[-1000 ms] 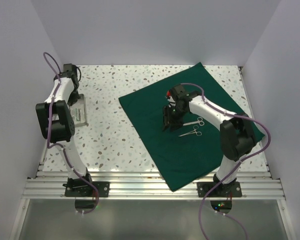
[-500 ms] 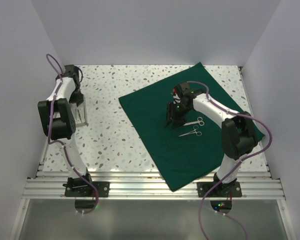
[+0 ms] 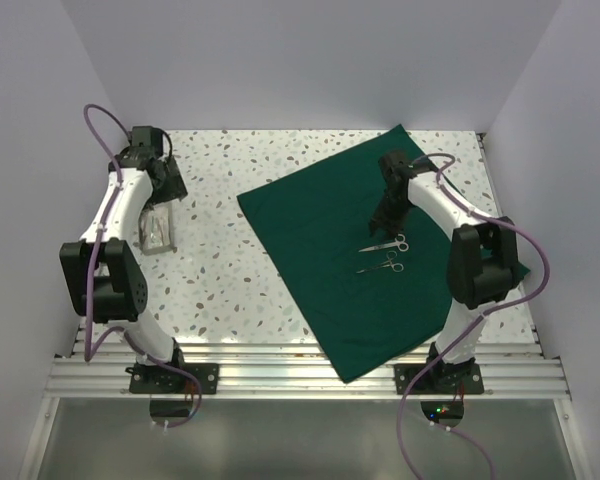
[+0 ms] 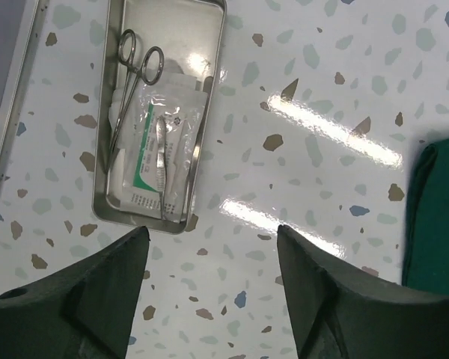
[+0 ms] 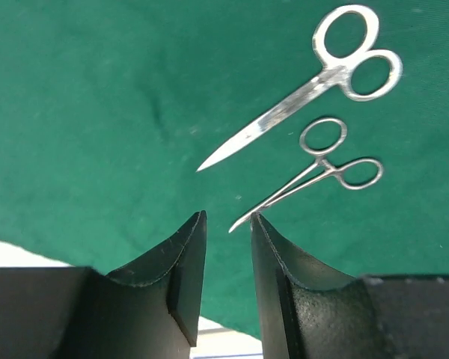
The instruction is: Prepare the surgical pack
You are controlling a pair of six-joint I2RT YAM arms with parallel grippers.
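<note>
**Surgical pack, part laid out.** The green cloth [image 3: 320, 240] lies spread flat over the right half of the speckled bench [image 3: 230, 280]. Scissors [image 3: 385, 243] and a clamp [image 3: 382, 266] rest side by side near its middle, rings toward 3 o'clock in the overhead view. The right claw [image 5: 228, 218] hangs over the cloth just at 12 o'clock of the pair, its fingers parted by only a slit and holding nothing. In its own camera the clamp's tip shows in that gap, the shaft running off toward 2 o'clock.

Well apart, at 9 o'clock from the cloth, the steel tray [image 4: 183, 30] holds what appears yet to be moved: a second clamp [image 4: 129, 90] and white packets [image 4: 161, 149]. The left claw [image 4: 209, 232], spread wide and empty, hovers near it. In the wrist camera the tray sits at 11 o'clock from the fingertips, its long axis running 12 to 6. The second clamp lies along that line, rings at the 12 o'clock end. The left arm looks much the nearer for the next pick.

The packets overlap, so their number cannot be told, and their print is unreadable. The second clamp's tips are lost against them. Part of the cloth's right edge is hidden behind the right arm.
</note>
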